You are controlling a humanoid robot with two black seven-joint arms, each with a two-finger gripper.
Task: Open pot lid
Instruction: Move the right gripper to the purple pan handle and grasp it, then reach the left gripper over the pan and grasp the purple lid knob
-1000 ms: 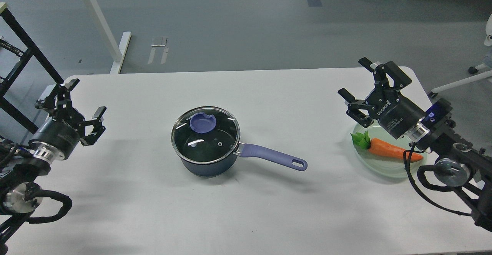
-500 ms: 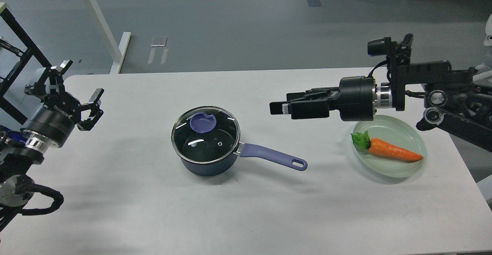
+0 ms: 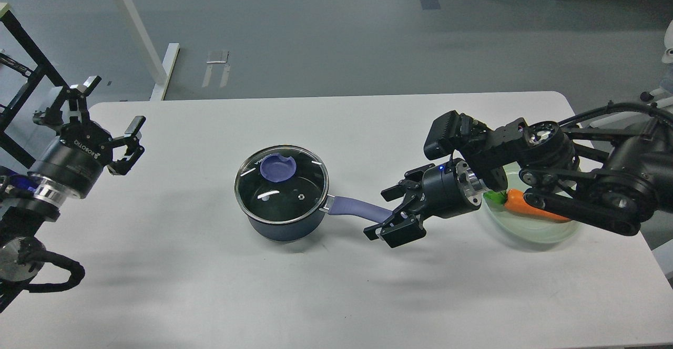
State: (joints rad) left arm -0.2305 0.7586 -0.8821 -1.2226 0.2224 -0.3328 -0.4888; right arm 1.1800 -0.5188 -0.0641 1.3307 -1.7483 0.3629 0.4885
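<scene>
Behind right claw: pot handle's end.

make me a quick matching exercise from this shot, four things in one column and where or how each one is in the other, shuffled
Things:
1. lid
2. carrot
3. right end effector
4. left end effector

States:
a. open, at the end of the pot's purple handle
b. lying on the pale green plate
c. open, over the table's left edge, far from the pot
d. sitting shut on the pot

Pairs: 1-d, 2-b, 3-a, 4-c
</scene>
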